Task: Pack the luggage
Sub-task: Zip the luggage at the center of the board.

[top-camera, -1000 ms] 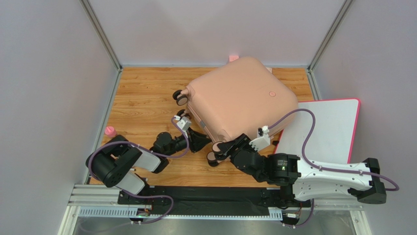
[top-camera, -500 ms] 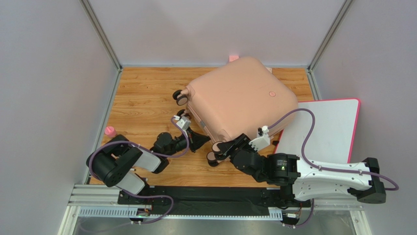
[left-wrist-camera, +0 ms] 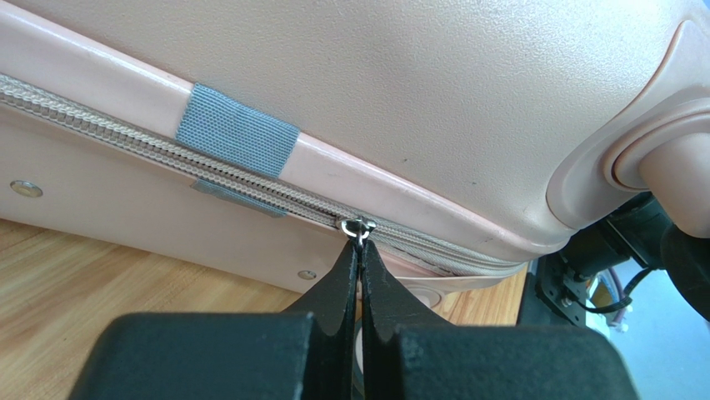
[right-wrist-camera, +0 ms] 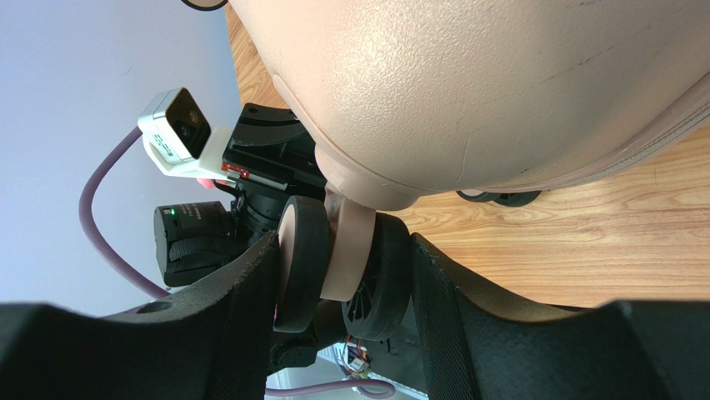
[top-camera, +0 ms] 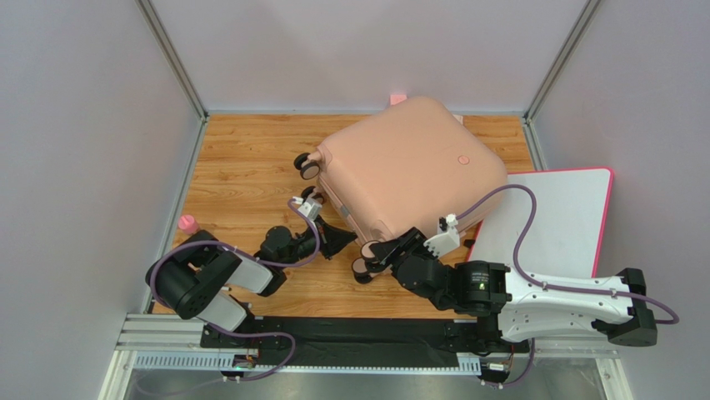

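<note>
The pale pink luggage lies closed and flat on the wooden table, its small round emblem facing up. At its near-left side my left gripper is shut on the metal zipper pull. In the left wrist view the black fingertips pinch the pull right at the zipper track, just past a grey fabric tab. My right gripper is closed around the near caster wheel, one finger against each side of the double wheel.
A flat white board with a pink rim lies right of the suitcase, partly under it. A small pink object sits by the left wall. Two more caster wheels stick out at the suitcase's left side. Grey walls enclose the table.
My left gripper's fingers have closed from open onto the zipper pull and the arm has shifted slightly left. The right arm and the suitcase have not moved.
</note>
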You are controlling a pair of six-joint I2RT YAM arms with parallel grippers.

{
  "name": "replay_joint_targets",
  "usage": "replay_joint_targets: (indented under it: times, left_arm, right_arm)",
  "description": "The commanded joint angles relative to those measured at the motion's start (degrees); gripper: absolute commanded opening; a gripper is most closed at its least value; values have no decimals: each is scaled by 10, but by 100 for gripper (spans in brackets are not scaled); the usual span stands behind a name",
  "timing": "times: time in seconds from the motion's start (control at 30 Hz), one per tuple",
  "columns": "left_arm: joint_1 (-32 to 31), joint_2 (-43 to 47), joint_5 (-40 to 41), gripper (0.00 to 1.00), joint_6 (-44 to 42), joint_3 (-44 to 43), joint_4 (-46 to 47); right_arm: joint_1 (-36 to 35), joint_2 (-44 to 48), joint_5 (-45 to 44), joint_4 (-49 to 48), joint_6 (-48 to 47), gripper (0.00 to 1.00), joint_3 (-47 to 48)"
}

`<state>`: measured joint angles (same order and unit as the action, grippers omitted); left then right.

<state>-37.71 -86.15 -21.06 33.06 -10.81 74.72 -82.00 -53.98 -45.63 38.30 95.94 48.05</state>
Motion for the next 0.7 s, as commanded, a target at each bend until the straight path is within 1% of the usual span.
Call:
replay_joint_targets:
  times: [0.0,0.1,0.2,0.33,0.43,0.5,0.67]
  left_arm:
    - [37,4,58,0,-5,-14,130]
    - [41,-1,45,0,-2,-23,130]
    - [42,1,29,4,-6,-27,130]
    - [42,3,15,15,-11,-34,130]
    - [42,-1,6,20,-10,-43,130]
    - [42,-6,3,21,-8,-47,130]
    - [42,-13,-2,25,-8,-49,130]
  right_arm:
    - [-16,6,-12,-1,-33,0,15]
    - [-17,7,-13,-1,-33,0,15]
    - [-18,9,-14,1,-32,0,13]
    - [-18,6,-15,0,-33,0,14]
    - [-18,6,-15,0,-33,0,14]
    - [-19,6,-14,0,-32,0,14]
    - [-19,6,-15,1,-33,0,15]
